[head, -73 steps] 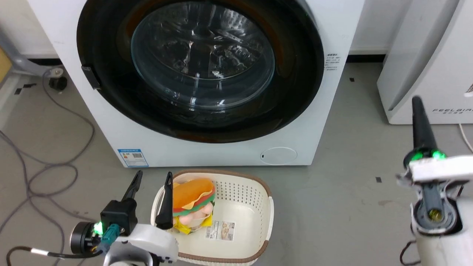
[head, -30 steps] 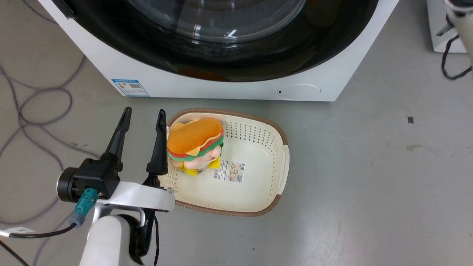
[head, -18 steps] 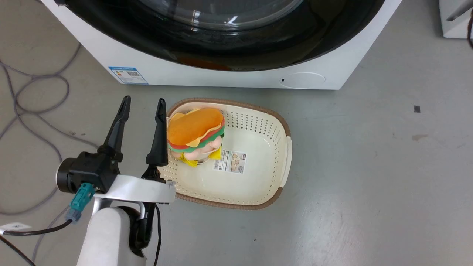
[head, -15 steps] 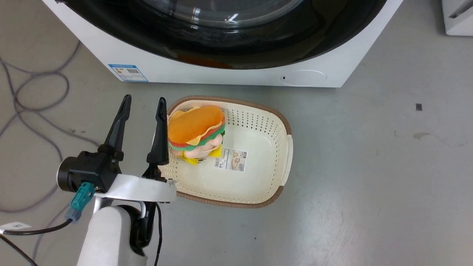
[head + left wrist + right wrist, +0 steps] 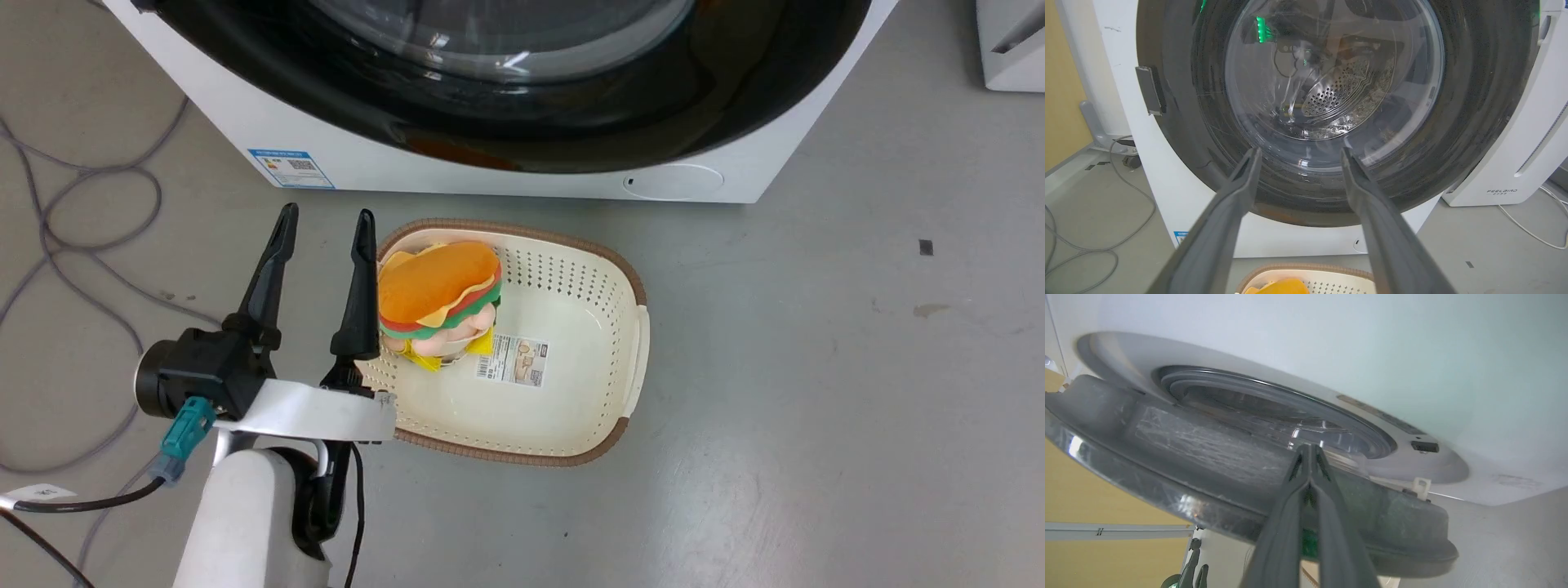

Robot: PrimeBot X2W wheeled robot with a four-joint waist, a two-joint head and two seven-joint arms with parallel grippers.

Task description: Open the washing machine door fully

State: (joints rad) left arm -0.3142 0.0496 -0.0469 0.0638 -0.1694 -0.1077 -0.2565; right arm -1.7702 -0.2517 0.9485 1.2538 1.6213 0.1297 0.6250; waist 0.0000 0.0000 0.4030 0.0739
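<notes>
your left gripper (image 5: 326, 212) hangs low beside the basket (image 5: 638, 343), fingers well apart and holding nothing. its inner finger sits just beside the basket's left rim and the burger plush (image 5: 437, 282) lying in that end. in your left wrist view these fingers point at the lower part of the door (image 5: 1474, 102), short of it, and the steel drum shows through the glass bowl.

your right gripper (image 5: 1310, 446) has its fingers pressed together with nothing visible between them. they cross the door's shiny rim, and the tips lie against the inner side by the glass; you cannot tell whether they touch it. here the door stands ajar: its latch edge, with a small white hook (image 5: 1421, 485), is off the washer (image 5: 408, 167) front, apart from the dark slot (image 5: 1425, 446) in the white panel. the gap is narrow, so the door is far from fully open.

grey cables (image 5: 82, 212) loop on the floor to the left of the washer.
</notes>
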